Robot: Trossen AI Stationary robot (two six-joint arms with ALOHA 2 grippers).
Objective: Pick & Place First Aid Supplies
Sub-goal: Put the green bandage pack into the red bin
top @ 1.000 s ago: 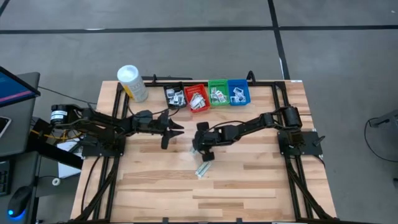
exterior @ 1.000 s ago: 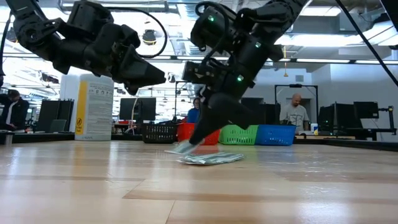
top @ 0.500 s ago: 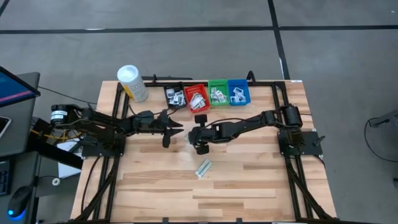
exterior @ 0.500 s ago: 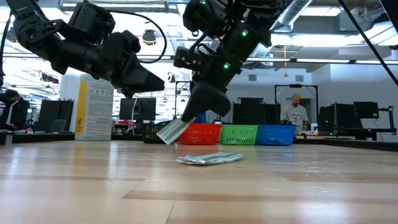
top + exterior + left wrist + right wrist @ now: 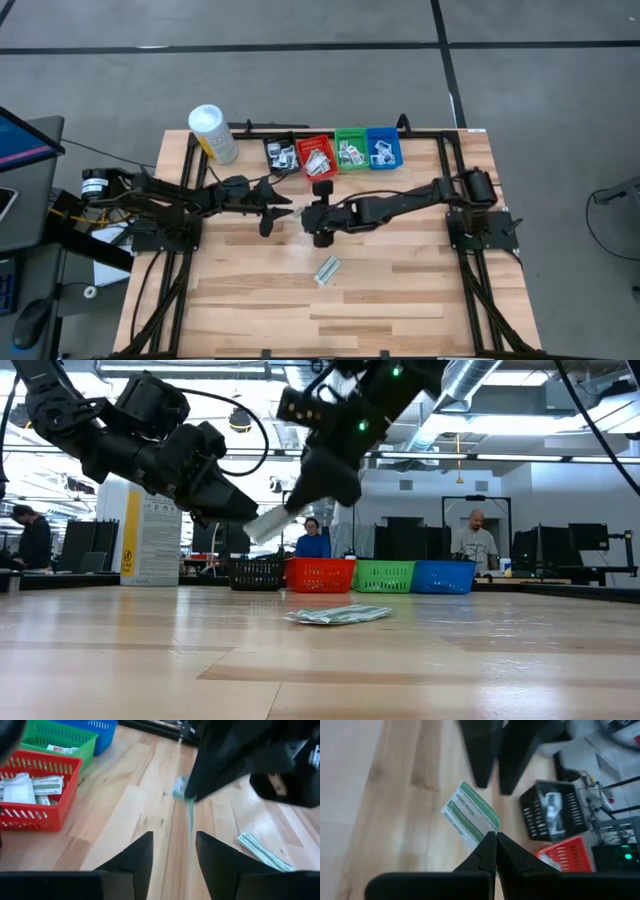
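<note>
My right gripper (image 5: 292, 508) is shut on a pale-green wrapped strip (image 5: 469, 817) and hovers above the table's middle (image 5: 306, 222). The strip (image 5: 262, 523) points toward my left gripper (image 5: 172, 851), which is open and level just to the table's left of it (image 5: 287, 207). In the left wrist view the strip (image 5: 189, 812) shows edge-on ahead of the gap between the left fingers, apart from them. More green strips (image 5: 327, 270) lie flat on the wood nearer the near edge (image 5: 340, 616). My right gripper pinches the strip by one end (image 5: 488, 831) between its two fingers. The fingers slant down toward the table's left, along the strip. The strip is lifted clear of the table and sticks out beyond the fingertips, tilted downward.
Along the far edge stand a black bin (image 5: 281, 153), a red bin (image 5: 316, 158), a green bin (image 5: 350, 150) and a blue bin (image 5: 383, 149), all holding packets. A white canister with a yellow label (image 5: 213, 133) stands at the far left. People sit beyond the table.
My right gripper has risen from the strips on the table with one strip pinched and has moved toward the table's left, up to the left gripper. The strip is now lifted clear; the other strips stay where they lay.
</note>
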